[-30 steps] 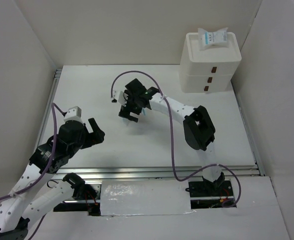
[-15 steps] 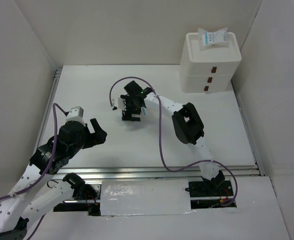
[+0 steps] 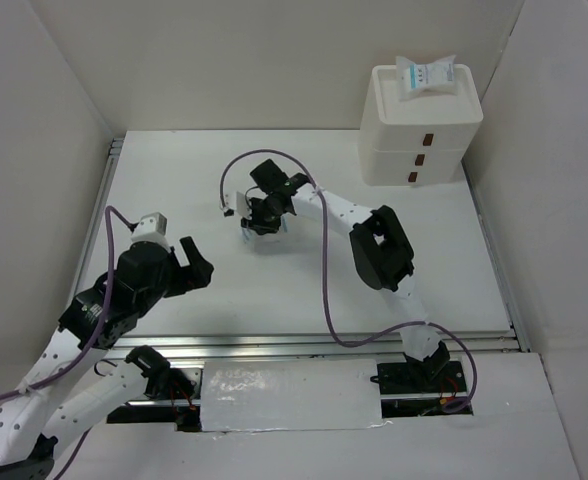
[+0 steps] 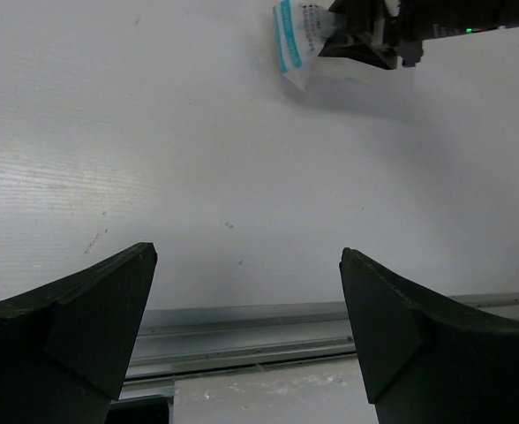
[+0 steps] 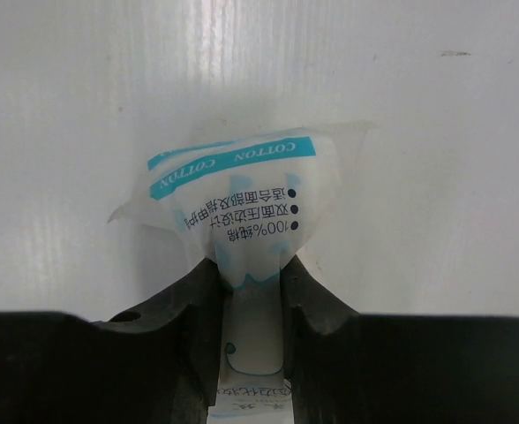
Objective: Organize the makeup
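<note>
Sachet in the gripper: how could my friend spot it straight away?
Look at the white table, near its middle, where the right gripper reaches. A white sachet with blue bands is pinched in it. The other sachet lies untouched on top of the drawers in the far right corner.

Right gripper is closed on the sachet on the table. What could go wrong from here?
The right gripper pinches the sachet around its middle, but the soft pack may slip out when lifted. If it goes to the drawer unit, whose top holds a second sachet, setting it down could push that one off.
</note>
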You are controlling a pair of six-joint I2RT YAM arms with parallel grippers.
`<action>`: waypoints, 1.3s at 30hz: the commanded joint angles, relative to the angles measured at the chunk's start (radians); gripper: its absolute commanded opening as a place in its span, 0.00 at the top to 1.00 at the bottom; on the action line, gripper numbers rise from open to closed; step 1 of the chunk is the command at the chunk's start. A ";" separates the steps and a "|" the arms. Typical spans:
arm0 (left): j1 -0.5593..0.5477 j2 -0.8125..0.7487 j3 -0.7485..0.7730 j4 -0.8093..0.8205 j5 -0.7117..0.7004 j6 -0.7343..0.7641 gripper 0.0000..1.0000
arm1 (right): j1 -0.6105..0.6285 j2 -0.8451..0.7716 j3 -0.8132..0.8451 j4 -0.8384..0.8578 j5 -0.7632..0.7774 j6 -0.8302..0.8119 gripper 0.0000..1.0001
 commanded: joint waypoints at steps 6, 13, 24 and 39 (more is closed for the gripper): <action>-0.002 0.163 0.198 -0.052 -0.170 0.113 0.01 | -0.078 -0.334 -0.065 0.238 -0.029 0.350 0.99; 0.106 0.311 0.200 -0.028 -0.217 0.165 0.01 | -0.265 -0.552 -0.108 0.580 0.338 0.933 0.98; 0.166 0.226 0.131 0.026 -0.147 0.198 0.00 | -0.649 -0.470 0.029 0.565 0.788 1.928 0.90; 0.166 0.275 0.136 0.023 -0.127 0.210 0.01 | -0.798 -0.217 0.162 0.389 0.803 2.555 0.99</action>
